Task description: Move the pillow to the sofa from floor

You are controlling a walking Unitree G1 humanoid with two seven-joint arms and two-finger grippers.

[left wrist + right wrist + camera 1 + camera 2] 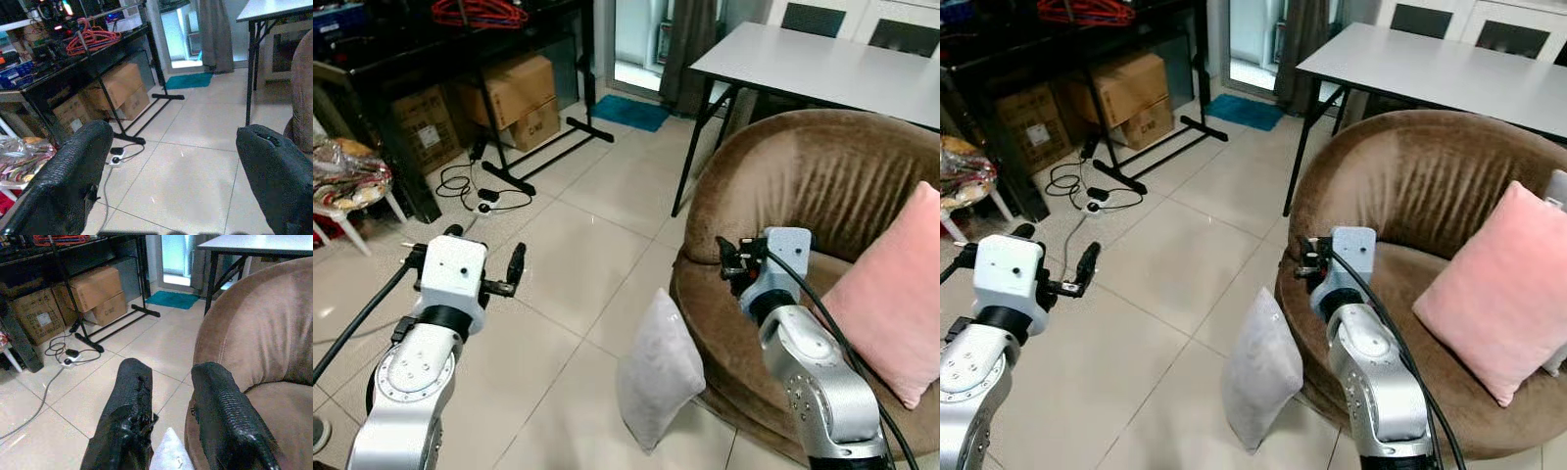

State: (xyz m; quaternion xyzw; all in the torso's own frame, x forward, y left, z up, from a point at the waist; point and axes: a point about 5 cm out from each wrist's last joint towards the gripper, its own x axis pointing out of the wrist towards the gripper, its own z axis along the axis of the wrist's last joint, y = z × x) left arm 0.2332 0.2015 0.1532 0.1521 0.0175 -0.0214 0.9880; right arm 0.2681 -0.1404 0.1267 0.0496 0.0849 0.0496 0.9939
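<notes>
A grey pillow [658,367] stands on its edge on the tiled floor and leans against the front of the round brown sofa [803,176]. A pink pillow [896,294] rests on the sofa seat at the right. My right gripper [732,260] is held up over the sofa's front rim, above and just right of the grey pillow, with its fingers open and nothing between them. In the right wrist view the grey pillow's top [168,456] sits below the fingers [129,401]. Over bare floor to the left, my left gripper [481,247] is held out wide open.
A white table [822,64] stands behind the sofa. At the back left are a black rack base [524,166], cardboard boxes [514,88] and a teal mat [626,113]. A cable and power strip [484,196] lie on the floor. A white chair [347,181] stands far left.
</notes>
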